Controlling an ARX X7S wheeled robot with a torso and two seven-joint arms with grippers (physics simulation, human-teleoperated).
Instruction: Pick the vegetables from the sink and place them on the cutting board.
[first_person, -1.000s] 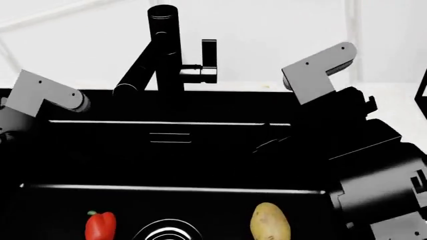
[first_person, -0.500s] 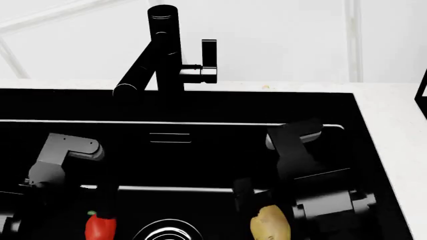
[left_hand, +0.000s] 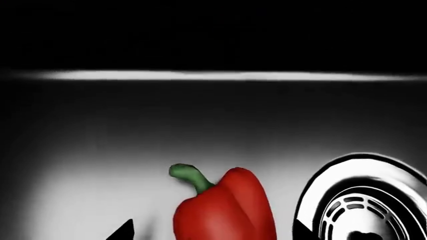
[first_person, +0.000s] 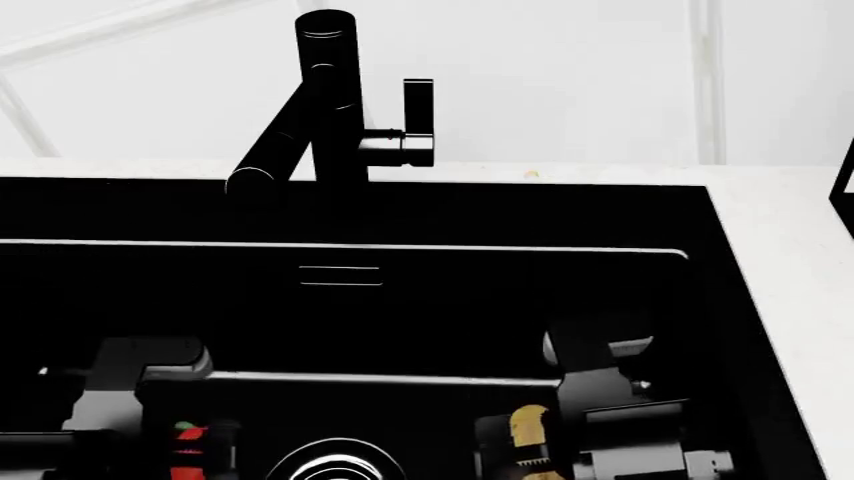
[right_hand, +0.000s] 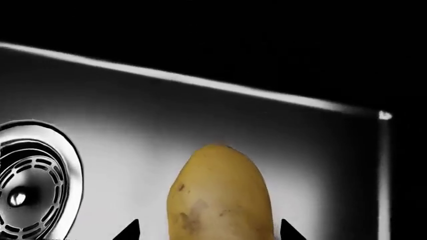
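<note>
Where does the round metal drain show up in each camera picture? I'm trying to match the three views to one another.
Head view: the drain is at the bottom edge, just left of centre, between the two grippers, partly cut off.
Left wrist view: the drain fills the lower right corner, beside the red bell pepper.
Right wrist view: the drain sits at the left edge, apart from the potato.
Shared landmark: the thin silver line along the sink wall.

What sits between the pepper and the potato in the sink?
The round metal drain lies between the pepper and potato in the head view; nothing else shows there.
</note>
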